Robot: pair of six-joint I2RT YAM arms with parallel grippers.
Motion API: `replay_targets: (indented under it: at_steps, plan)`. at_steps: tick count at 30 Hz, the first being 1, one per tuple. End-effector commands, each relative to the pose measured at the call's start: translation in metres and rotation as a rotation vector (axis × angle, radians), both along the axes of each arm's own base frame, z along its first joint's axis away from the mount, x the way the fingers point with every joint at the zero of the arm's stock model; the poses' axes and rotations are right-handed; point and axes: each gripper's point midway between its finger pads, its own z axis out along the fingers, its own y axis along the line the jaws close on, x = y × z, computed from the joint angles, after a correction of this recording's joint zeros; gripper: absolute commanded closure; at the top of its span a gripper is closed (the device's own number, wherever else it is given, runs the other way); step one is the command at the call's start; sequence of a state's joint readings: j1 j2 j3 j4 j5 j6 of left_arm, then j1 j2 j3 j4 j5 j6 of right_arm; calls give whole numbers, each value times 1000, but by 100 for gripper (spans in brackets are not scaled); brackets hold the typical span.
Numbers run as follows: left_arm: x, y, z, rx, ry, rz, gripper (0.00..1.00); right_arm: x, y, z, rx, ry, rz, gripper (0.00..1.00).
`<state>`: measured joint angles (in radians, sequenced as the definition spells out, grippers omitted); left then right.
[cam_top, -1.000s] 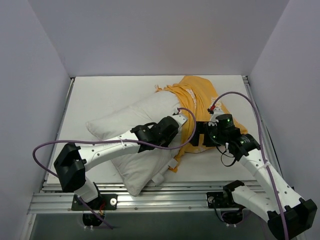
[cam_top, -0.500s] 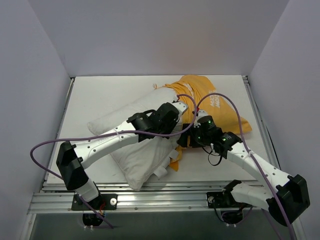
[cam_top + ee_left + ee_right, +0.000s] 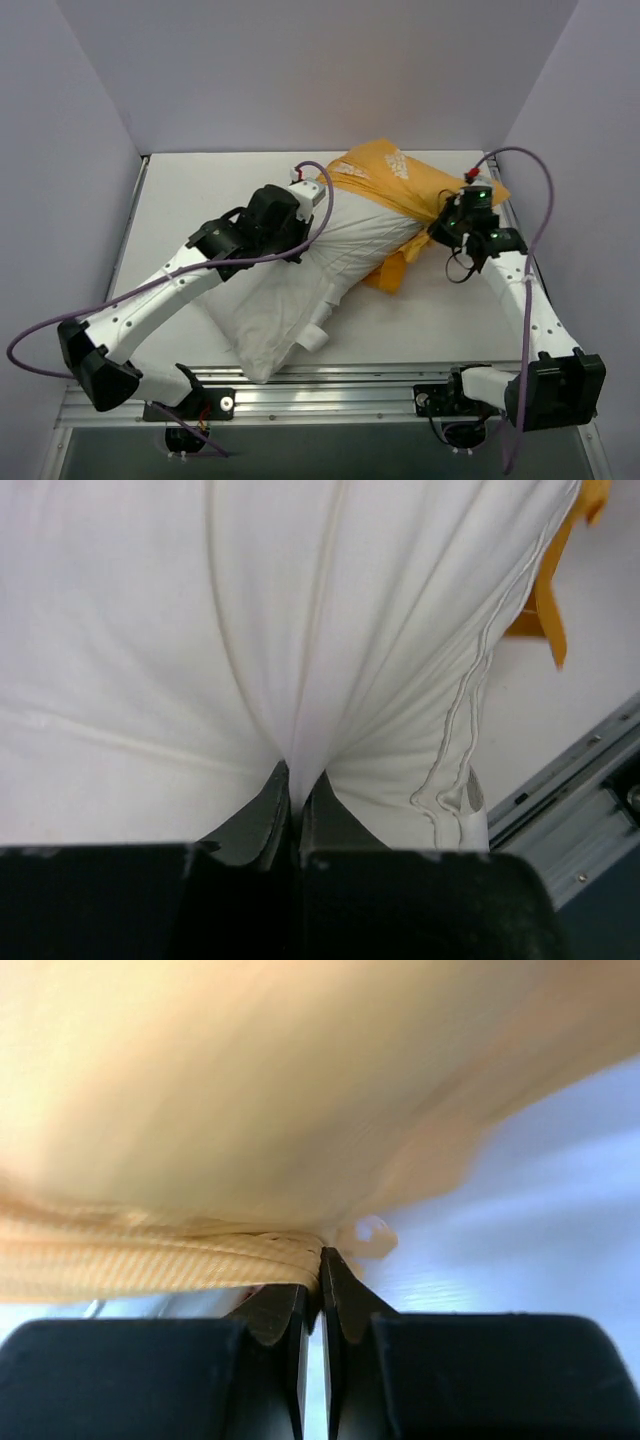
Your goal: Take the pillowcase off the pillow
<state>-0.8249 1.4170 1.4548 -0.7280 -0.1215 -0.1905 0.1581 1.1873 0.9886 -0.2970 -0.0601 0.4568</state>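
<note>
At table [image 3: 190, 190] centre: pillow [image 3: 290, 290], far end inside pillowcase [image 3: 385, 175]
Pillowcase: bunched at far-rt, covers pillow top only
My L gripper [image 3: 293, 780]: jaws pressed together, pinching pillow fabric
My R gripper [image 3: 321, 1258]: jaws pressed together, pinching pillowcase edge

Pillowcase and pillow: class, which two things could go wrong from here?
1. The left gripper pinches only a thin fold of the pillow; it may slip under pull.
2. The right gripper holds just a bunched edge of the pillowcase, the pillow's far end inside; the cover might jam.
</note>
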Motion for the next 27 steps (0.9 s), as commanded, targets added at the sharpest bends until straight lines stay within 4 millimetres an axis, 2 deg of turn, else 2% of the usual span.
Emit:
replay_targets:
  at_steps: [1, 2, 3, 4, 5, 6, 8, 10, 12, 13, 18, 19, 20, 22, 23, 24, 25, 27]
  plan:
    - [-37, 78, 20, 26, 28, 89, 98, -9, -148, 29, -179, 25, -447, 100]
    - [-45, 85, 13, 18, 57, 93, 98, -9, -159, 40, -154, 16, -473, 100]
    - [-53, 95, 20, -10, 41, 102, 98, -10, -171, 41, -134, 23, -516, 100]
    - [-57, 102, 18, -17, 46, 116, 98, -9, -180, 38, -113, 37, -549, 100]
    - [-62, 112, 7, -4, 76, 141, 98, -11, -194, 42, -93, 27, -597, 100]
    - [-69, 118, 10, -20, 68, 144, 98, -8, -198, 43, -63, 20, -627, 100]
    - [-77, 127, 3, -13, 92, 164, 98, -6, -210, 39, -21, 12, -671, 100]
    - [-90, 130, -4, -16, 124, 146, 98, 2, -212, 35, 24, 2, -671, 100]
    - [-98, 128, -9, -30, 150, 115, 98, 13, -213, 41, 39, -6, -631, 100]
    - [-107, 118, -8, -67, 186, 58, 98, 15, -212, 43, 23, -4, -610, 100]
    - [-132, 90, -12, -160, 285, -117, 98, 12, -210, 61, -33, -50, -578, 100]
    - [-141, 86, -10, -172, 302, -179, 98, 2, -229, 61, -108, -34, -656, 100]
    - [-142, 89, -10, -156, 298, -176, 98, -6, -239, 59, -138, 0, -698, 100]
    - [-140, 110, -11, -100, 257, -105, 98, -3, -251, 58, -143, 23, -718, 100]
    - [-131, 123, -11, -52, 205, -50, 98, 9, -248, 73, -114, -17, -684, 100]
    - [-127, 130, -9, -36, 181, -14, 98, 18, -248, 73, -95, -17, -669, 100]
    - [-121, 135, -3, -39, 164, 34, 98, 27, -249, 89, -86, -59, -661, 100]
    - [-108, 142, 5, -31, 124, 107, 98, 35, -251, 107, -86, -105, -663, 100]
